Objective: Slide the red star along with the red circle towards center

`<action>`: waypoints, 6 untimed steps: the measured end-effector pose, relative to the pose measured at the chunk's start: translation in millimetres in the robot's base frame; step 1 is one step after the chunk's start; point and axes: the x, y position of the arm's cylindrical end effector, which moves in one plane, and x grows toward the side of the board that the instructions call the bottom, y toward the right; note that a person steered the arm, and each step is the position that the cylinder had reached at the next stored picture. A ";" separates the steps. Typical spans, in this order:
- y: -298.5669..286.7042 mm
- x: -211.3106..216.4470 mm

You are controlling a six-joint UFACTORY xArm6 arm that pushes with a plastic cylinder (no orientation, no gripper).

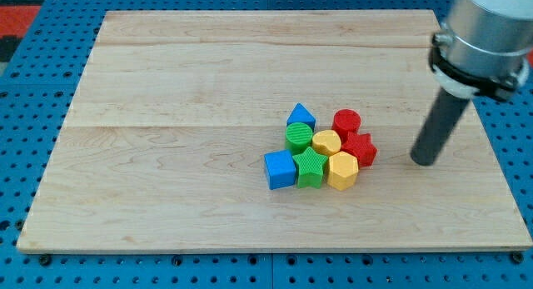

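The red circle [346, 122] and the red star [360, 148] sit at the right side of a tight cluster of blocks, right of the board's middle. The circle is above the star and they touch. My tip [424, 160] rests on the board to the right of the red star, a clear gap away, and touches no block. The dark rod rises from it toward the view's upper right.
The cluster also holds a blue triangle [301, 116], a green circle [299, 136], a yellow block [326, 142], a yellow hexagon [342, 170], a green star [311, 166] and a blue cube [281, 169]. The wooden board [166, 156] lies on a blue pegboard.
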 end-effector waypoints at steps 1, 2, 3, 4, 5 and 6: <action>-9.8 15.0; -36.4 6.1; -59.2 1.5; -60.7 34.3; -76.3 4.8; -76.4 -32.5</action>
